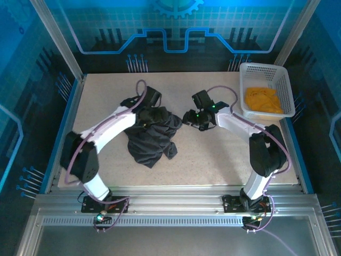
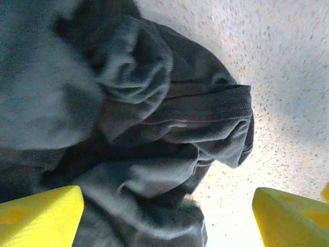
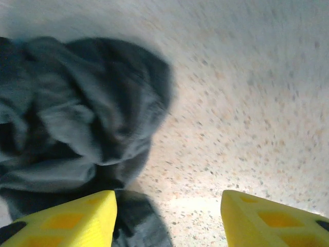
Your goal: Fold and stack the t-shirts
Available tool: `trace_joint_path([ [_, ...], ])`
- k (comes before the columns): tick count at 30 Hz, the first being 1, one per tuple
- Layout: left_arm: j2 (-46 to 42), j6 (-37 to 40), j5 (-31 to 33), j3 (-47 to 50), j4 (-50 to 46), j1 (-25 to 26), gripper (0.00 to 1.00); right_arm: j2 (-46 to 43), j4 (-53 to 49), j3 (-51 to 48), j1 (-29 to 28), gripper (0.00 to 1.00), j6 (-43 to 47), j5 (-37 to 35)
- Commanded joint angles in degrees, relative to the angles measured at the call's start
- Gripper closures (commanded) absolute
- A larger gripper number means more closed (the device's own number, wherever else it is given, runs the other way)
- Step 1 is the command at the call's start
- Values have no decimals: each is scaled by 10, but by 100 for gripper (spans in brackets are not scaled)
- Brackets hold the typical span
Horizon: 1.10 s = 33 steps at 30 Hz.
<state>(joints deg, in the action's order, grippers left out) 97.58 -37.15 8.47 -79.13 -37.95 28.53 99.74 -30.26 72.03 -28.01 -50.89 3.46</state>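
Charcoal-grey cloth lay crumpled in a heap left of the middle of the speckled counter point(image 1: 213, 160): the dark t-shirt point(image 1: 152, 138), with the left tool point(image 1: 151, 113) just over its upper part, jaws spread wide and clasping nothing. Just right of the heap, the right tool point(image 1: 190, 118) hovered low, its yellow fingers point(image 3: 67, 218) parted too, with mostly bare counter between them. At the far right, the orange-yellow t-shirt point(image 1: 262, 100) lay bunched inside the white lattice basket point(image 1: 265, 67).
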Motion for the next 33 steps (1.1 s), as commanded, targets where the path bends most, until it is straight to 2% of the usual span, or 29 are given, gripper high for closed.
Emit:
trace_joint_path([
  [1,53,38,-22,-57,7,35,11,1,39,-40,24,44,-83,34],
  [3,76,54,9,-80,6,55,1,-3,50,-58,33,44,-98,47],
  [4,87,57,19,-92,4,62,1,-6,50,-63,35,44,-100,50],
  [9,146,34,104,-142,-72,79,12,-34,42,-81,38,44,-100,44],
  [14,193,9,85,-167,-83,80,20,-62,28,-91,43,44,-102,37],
  [17,232,8,79,-191,-88,78,30,-75,16,-90,45,44,-94,32],
  [19,259,6,76,-208,-90,72,34,-83,9,-90,46,44,-89,32],
  [20,266,4,77,-214,-87,68,39,-87,6,-92,45,44,-86,33],
  [22,268,3,80,-218,-67,58,61,-95,1,-95,45,44,-81,32],
  [23,261,2,86,-218,-55,52,80,-99,-2,-100,44,44,-79,32],
  [24,251,4,96,-218,-45,47,95,-102,-3,-106,44,44,-78,33],
  [25,240,4,102,-219,-39,41,100,-104,-2,-110,44,44,-77,35],
  [28,173,-1,110,-208,-8,23,100,-106,-1,-123,41,44,-75,38],
  [33,-20,-36,146,-105,75,-20,100,-89,4,-111,15,44,-73,39],
])
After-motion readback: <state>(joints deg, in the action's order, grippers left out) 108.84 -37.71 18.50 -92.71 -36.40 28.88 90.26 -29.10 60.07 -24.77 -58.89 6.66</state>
